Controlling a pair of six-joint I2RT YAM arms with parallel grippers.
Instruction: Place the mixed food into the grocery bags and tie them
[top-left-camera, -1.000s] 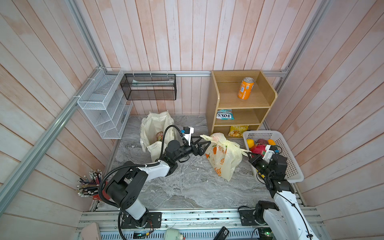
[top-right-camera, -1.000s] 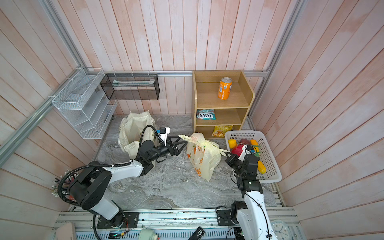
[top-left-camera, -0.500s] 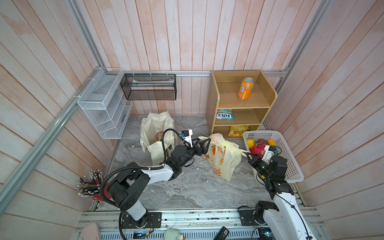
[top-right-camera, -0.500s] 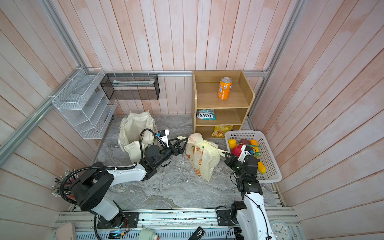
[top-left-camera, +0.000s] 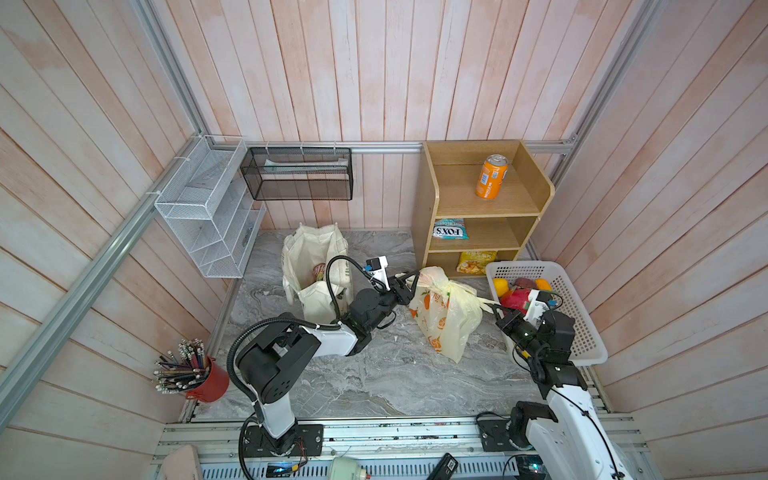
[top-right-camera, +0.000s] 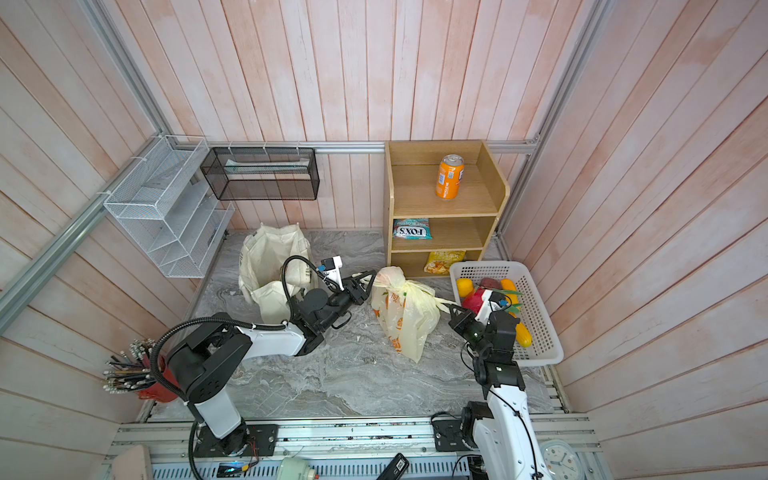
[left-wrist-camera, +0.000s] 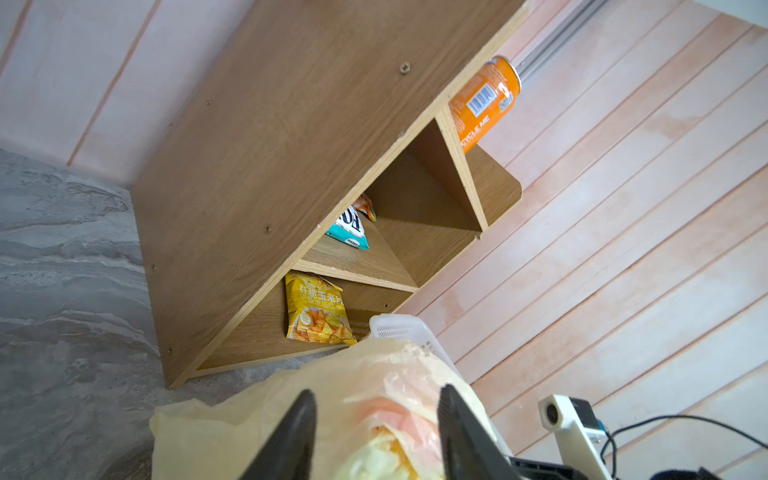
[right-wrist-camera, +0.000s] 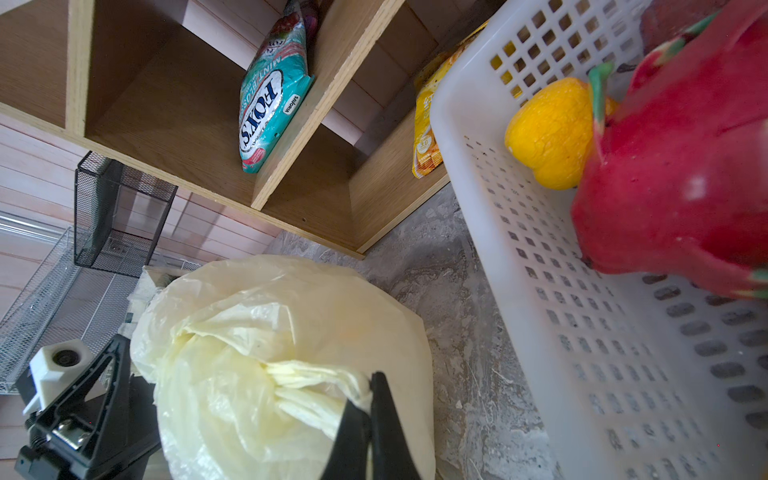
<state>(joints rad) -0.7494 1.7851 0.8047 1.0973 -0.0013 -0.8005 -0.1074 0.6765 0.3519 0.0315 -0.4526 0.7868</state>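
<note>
While the carrier's tie appears to be under tension: note that the right gripper (right-wrist-camera: 370, 395) is clamped on a twisted handle strand of the plastic carrier (top-left-camera: 446, 320), stretching it toward the basket (top-left-camera: 523, 264).
Left gripper (left-wrist-camera: 376, 395): jaws stand apart astride the carrier's bulging top, probably to anchor the opposite side; you cannot tell whether they pinch it.
Carrier position: rests on the table between both arms, near the shelf (top-left-camera: 423, 216).
Canvas tote (top-left-camera: 309, 253): open-mouthed, behind the left arm.
Unpacked food: toy fruits (right-wrist-camera: 548, 133) lie in the basket; expect further loading.
Surface: grey marbled tabletop (top-left-camera: 395, 386), apparently smooth; the carrier may slide under pull.
Room: pink plank walls (top-left-camera: 374, 70) on three sides.
</note>
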